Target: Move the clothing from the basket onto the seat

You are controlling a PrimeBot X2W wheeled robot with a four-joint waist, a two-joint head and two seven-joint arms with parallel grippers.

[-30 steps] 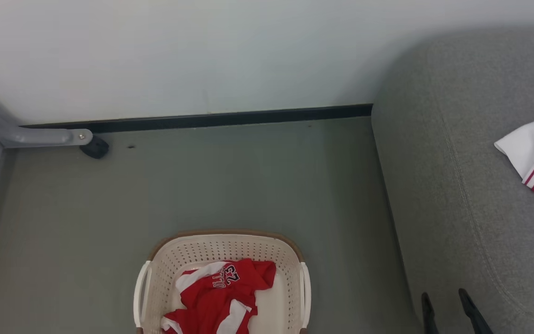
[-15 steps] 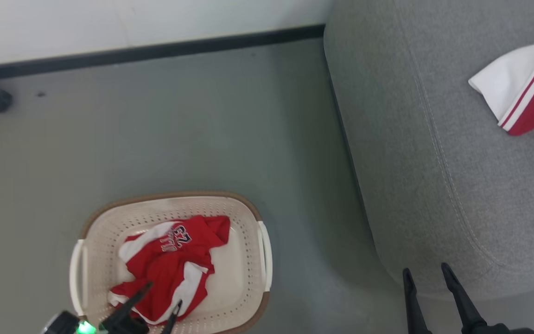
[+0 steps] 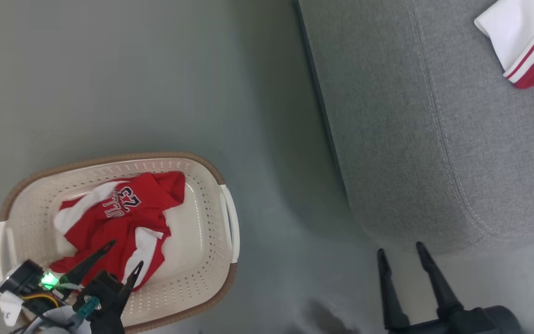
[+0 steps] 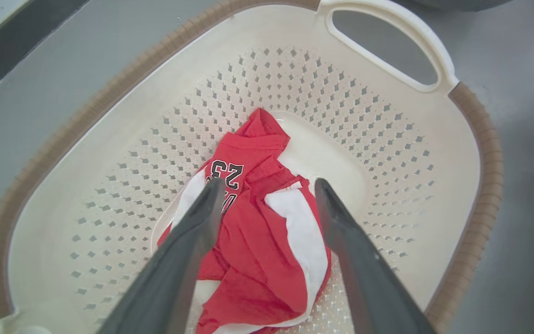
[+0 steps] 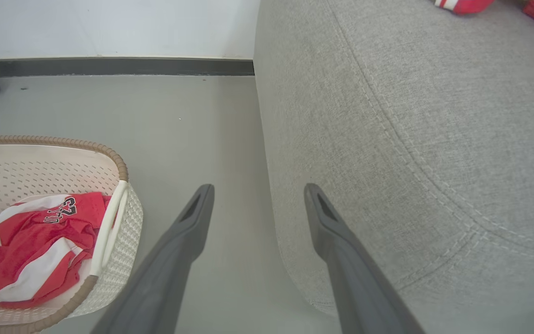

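since a second ago the head camera has tilted down and the left claw [image 3: 126, 253] has come into its view, open and empty, fingers spread just above the red and white clothes [image 3: 118, 218] in the basket [image 3: 109, 160]. the right claw [image 3: 400, 249] hangs open and empty over smooth grey floor [image 3: 155, 69], the grey fabric seat [image 3: 410, 139] just ahead of its tips, another red and white garment [image 3: 526, 41] lying on it well beyond. far ahead, dark skirting [image 5: 109, 66] and a pale wall [image 5: 109, 23].
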